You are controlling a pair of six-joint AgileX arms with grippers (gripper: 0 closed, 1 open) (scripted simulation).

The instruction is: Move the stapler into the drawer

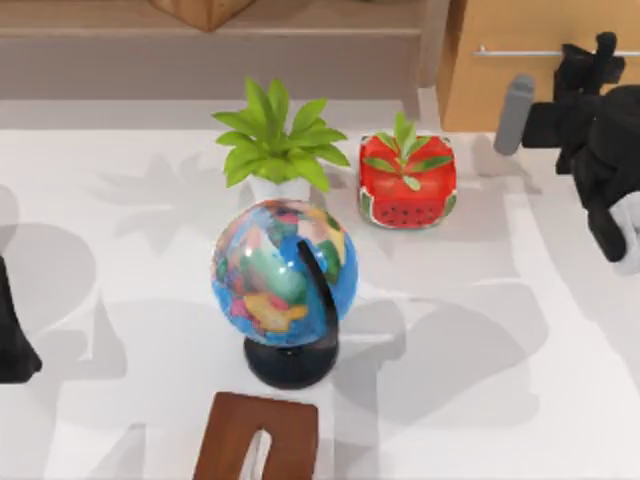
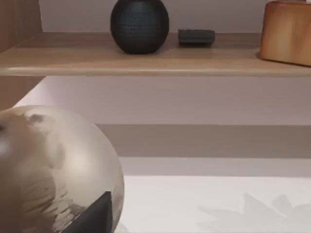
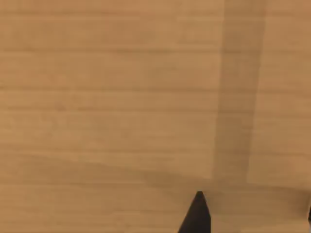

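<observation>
While the left arm (image 1: 15, 330) sits parked at the table's left edge, right gripper (image 1: 590, 65), opening not discernible, hovers just before the tan drawer (image 1: 520, 85) near its silver handle (image 1: 520, 52).

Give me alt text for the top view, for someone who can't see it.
The right arm's gripper reaches toward the tan drawer front and its silver handle at the table's far right. A globe stands mid-table, with a green plant and a watermelon-patterned planter behind it; the left arm sits at the left edge.
</observation>
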